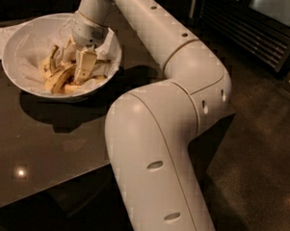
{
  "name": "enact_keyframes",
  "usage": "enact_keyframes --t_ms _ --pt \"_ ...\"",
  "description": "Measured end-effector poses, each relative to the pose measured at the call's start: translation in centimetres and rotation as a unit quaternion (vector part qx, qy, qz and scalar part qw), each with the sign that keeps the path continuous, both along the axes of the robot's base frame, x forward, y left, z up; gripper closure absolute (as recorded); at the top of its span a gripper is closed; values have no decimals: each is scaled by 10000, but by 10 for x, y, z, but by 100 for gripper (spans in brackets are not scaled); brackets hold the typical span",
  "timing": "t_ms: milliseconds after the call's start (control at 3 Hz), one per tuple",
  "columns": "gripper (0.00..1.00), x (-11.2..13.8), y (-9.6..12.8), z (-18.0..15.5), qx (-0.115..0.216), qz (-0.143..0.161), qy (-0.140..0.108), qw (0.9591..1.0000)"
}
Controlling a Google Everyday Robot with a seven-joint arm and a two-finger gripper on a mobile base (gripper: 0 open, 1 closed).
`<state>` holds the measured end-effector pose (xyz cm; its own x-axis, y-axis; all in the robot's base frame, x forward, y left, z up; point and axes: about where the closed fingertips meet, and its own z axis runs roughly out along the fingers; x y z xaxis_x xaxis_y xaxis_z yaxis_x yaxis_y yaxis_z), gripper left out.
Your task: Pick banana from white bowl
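Grasp step: the white robot gripper (pixel 79 61) sits deep in the wide white paper-lined bowl (pixel 15 44), over the mottled dull-yellow banana (pixel 60 79). Whether it's clamped, cannot tell. Next call: a firm hold, then a clean lift.

single high view behind arm (pixel 153 151), facing gripper (pixel 77 66) in white bowl (pixel 22 39)

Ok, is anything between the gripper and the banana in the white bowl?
Nothing visible does. The gripper is down inside the white bowl, right at the banana; shorter peel strips lie beside it.
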<state>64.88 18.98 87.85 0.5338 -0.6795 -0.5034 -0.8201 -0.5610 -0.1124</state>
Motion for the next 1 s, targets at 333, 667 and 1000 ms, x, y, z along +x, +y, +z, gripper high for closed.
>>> enact_keyframes --t_ms 333,667,1000 --pt "75 1 1 -1 -81 76 -51 9999" --pt "97 4 -2 1 -165 78 -143 9997" --pt "100 4 -3 1 -168 77 -147 9997"
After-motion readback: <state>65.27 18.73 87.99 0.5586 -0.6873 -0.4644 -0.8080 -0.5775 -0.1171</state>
